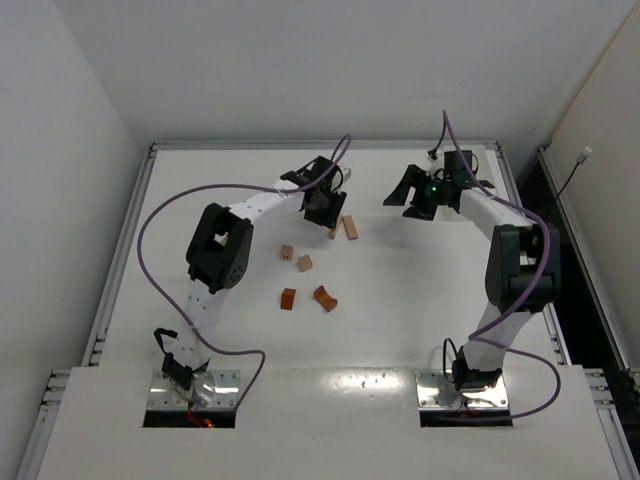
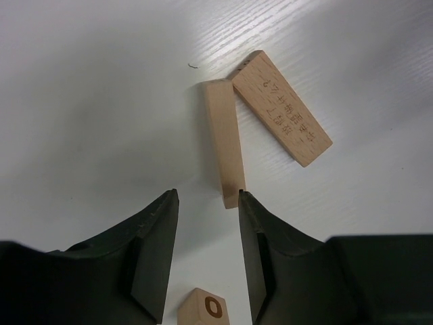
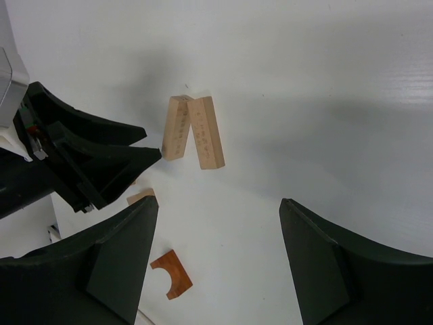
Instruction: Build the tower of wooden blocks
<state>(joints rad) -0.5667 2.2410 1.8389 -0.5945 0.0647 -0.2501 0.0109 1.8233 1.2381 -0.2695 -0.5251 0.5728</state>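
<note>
Evidently we were at the first pick: our left claw (image 2: pixel 206 203) hung released over one end of the pale bar (image 2: pixel 225 142) near the surface's (image 1: pixel 420 320) far edge, other blocks (image 1: pixel 305 263) loose mid-surface, right claw (image 3: pixel 218 210) released, and next we needed to lower and clench.

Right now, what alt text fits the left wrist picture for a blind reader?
An open left gripper points at the near end of a pale wooden bar on a white table. A printed plank touches the bar's far end at an angle; a small cube lies between the fingers.
</note>
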